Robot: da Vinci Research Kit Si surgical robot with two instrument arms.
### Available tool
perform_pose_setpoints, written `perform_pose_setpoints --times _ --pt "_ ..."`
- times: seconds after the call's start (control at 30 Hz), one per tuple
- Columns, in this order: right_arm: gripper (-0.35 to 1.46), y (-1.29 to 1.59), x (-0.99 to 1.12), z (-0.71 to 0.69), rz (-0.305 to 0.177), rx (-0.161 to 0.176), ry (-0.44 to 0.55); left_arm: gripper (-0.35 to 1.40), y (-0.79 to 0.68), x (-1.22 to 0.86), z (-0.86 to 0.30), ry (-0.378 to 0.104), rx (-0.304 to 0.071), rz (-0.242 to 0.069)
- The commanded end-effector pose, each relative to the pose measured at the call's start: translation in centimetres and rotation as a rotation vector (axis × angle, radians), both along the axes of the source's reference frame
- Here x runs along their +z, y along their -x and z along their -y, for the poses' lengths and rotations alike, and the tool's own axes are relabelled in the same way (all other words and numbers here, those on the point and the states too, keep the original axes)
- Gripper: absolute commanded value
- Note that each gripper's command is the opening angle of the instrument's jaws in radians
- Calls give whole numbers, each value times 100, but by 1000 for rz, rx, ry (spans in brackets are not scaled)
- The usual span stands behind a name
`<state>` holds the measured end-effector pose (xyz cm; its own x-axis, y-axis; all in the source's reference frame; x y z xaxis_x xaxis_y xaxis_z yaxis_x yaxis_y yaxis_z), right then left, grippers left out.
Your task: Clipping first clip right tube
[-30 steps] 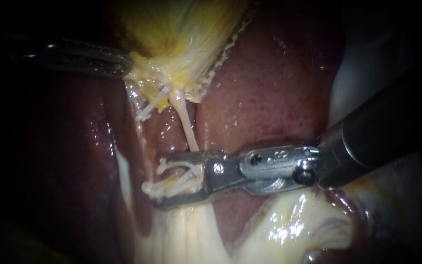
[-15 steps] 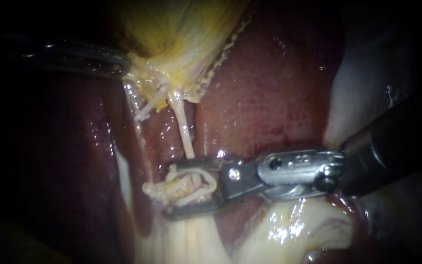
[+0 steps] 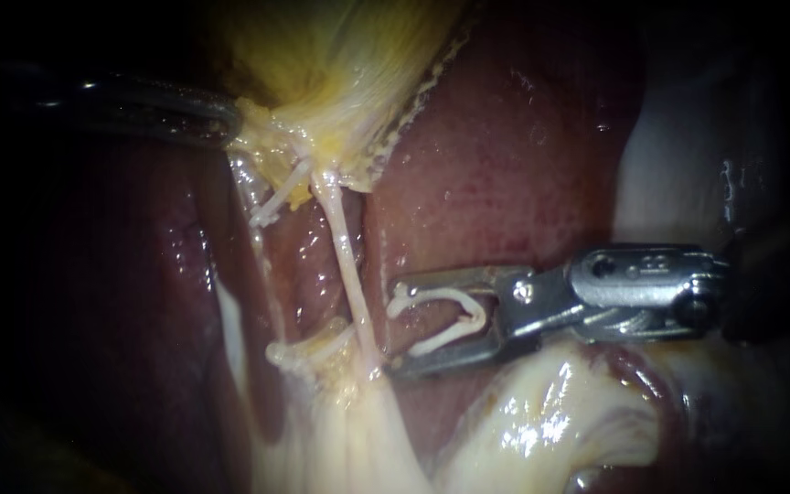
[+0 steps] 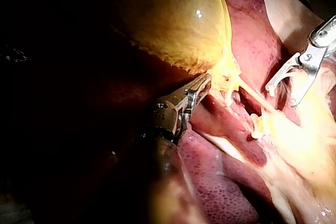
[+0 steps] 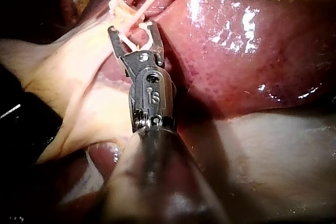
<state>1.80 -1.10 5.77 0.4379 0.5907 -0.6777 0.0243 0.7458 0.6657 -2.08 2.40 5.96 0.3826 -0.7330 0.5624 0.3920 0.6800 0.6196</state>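
The right tube (image 3: pixel 345 261), a thin pale taut strand, runs from the gallbladder (image 3: pixel 358 73) across the liver (image 3: pixel 505 165), just beside the tips of the right instrument (image 3: pixel 392 327), whose 2 spread jaws hold a white clip (image 3: pixel 454 316), a 2nd clip (image 3: pixel 308 352) beyond it, while the left instrument (image 3: pixel 230 123) pinches the gallbladder.

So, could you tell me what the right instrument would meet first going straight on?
Probably the right tube, which crosses just ahead of the right instrument, whose jaws hold a clip; depth is unclear, so it might pass beside it.
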Motion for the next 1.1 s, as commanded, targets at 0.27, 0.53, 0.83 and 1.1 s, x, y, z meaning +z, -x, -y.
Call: perform_pose_setpoints --times 0.27,0.53,0.83,1.1 --pt "46 -22 36 3 25 18 -26 -35 1 0 0 1 0 0" --pt "49 -57 40 12 -6 55 -111 -35 1 0 0 1 1 1" --pt "49 -61 18 22 -107 58 -243 -35 1 0 0 1 1 1" --pt "42 -60 7 24 -129 15 -269 -35 1 0 0 1 1 1"
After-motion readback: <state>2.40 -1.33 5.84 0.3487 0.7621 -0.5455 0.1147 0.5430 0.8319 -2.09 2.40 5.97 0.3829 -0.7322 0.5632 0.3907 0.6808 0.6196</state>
